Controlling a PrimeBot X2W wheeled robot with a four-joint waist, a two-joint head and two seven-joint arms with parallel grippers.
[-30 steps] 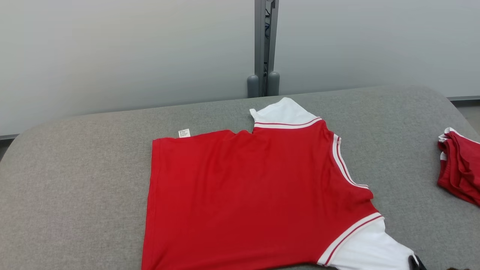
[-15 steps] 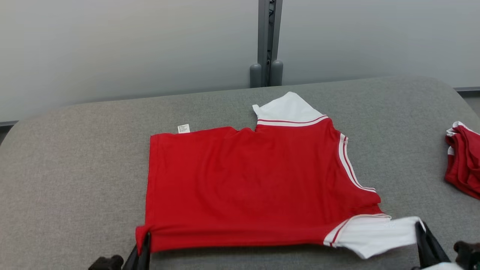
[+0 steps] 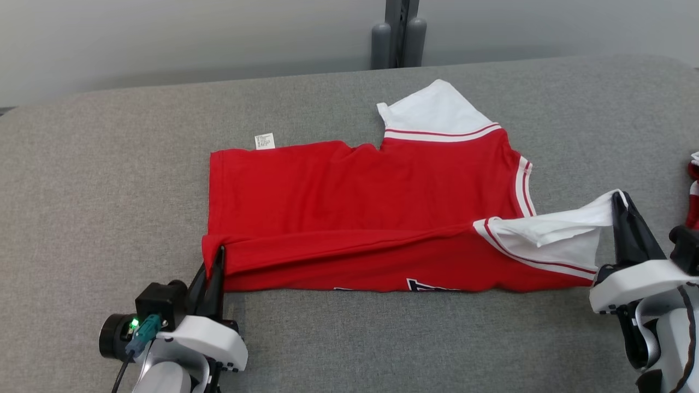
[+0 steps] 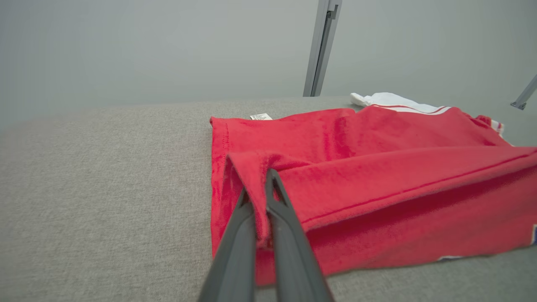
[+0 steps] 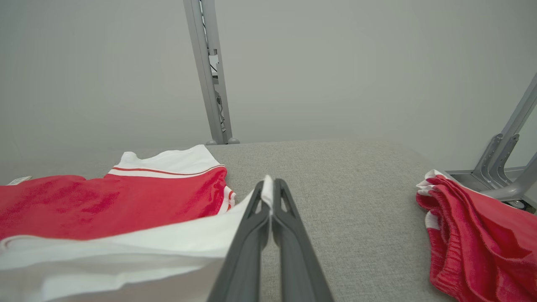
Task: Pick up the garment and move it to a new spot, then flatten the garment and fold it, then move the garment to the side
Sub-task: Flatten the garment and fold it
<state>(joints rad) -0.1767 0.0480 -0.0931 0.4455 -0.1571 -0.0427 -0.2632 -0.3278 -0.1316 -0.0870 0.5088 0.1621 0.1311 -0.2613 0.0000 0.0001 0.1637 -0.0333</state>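
In the lower left of the head view, the left end effector (image 3: 219,254) stood with its two dark fingers pressed together on the near left corner of the garment (image 3: 355,207), pinching the red hem and holding it raised off the grey surface (image 3: 109,191). The left wrist view showed the same grip: the left end effector (image 4: 259,184) had a fold of red cloth caught between its fingers, and the garment (image 4: 377,176) stretched off toward the right of that frame over the surface (image 4: 105,188).

Across the middle of the head view the garment lay spread on the surface, red with white sleeves. Its near edge was lifted and turned back over the body, so that a long fold ran from left to right. A bit of dark print (image 3: 426,285) showed along the lower edge under the fold. A small white label (image 3: 265,141) stuck out at the far left corner, and the far sleeve (image 3: 431,112) lay flat toward the upper middle of the frame.

At the right, the right end effector (image 3: 617,195) had its fingers shut on the tip of the near white sleeve (image 3: 551,234), drawing it up and taut. In the right wrist view, the right end effector (image 5: 268,184) pinched a sliver of white cloth at its fingertips.

At the far right edge, a second heap of red and white cloth (image 5: 474,235) sat on the surface, well apart from the garment.
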